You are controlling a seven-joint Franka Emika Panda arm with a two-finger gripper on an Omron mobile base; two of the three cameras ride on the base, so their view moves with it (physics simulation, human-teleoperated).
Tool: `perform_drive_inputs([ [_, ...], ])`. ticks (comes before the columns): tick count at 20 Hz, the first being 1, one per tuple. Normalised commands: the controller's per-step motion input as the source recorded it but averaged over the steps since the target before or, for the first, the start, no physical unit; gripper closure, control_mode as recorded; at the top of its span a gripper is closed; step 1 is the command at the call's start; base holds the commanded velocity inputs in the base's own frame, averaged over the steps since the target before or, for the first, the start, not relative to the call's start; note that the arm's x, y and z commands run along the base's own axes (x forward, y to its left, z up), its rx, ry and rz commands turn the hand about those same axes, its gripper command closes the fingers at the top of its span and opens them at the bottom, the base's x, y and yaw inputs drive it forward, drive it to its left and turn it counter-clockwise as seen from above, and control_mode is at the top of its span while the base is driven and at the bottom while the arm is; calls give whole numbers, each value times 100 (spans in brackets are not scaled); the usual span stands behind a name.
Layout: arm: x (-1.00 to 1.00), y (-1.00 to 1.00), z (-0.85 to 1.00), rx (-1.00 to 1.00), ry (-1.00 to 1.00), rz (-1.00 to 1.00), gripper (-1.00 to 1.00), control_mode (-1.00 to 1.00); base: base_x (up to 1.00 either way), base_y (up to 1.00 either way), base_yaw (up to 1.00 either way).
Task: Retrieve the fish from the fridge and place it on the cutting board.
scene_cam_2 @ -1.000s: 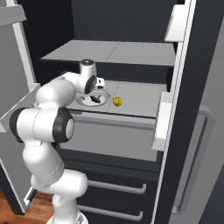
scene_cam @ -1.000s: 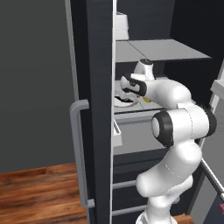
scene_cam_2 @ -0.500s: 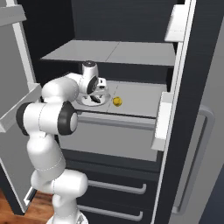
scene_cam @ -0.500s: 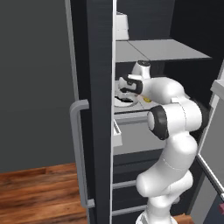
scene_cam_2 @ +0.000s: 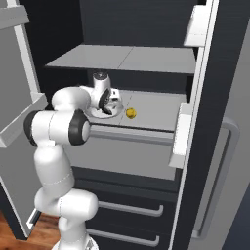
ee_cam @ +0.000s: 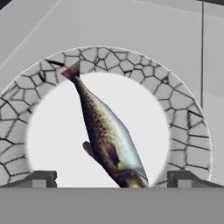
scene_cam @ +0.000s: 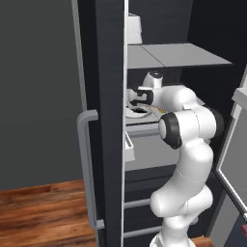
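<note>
Left fingertip [ee_cam: 41, 178] and right fingertip wide apart, two-finger gripper [ee_cam: 112, 179] released, grasping nothing. Slender dark grey speckled fish [ee_cam: 107, 135] between tips, slanted, on round white plate with cracked-stone rim [ee_cam: 183, 118], light grey shelf of tall black fridge [scene_cam_2: 146, 110]. Small yellow ball [scene_cam_2: 131, 113] right of plate.

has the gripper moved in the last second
Yes. The gripper has sunk slightly toward the plate on the fridge shelf, judged against the yellow ball.
</note>
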Motion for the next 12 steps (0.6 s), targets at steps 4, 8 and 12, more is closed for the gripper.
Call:
perform_drive_inputs([
  [4, 36, 0, -14, 0, 0, 0, -100, -100, 0, 0, 0],
  [8, 35, 0, -1, 0, 3, 1, -100, -100, 0, 0, 0],
  [12, 29, 0, -3, 0, 5, 1, -100, -100, 0, 0, 0],
])
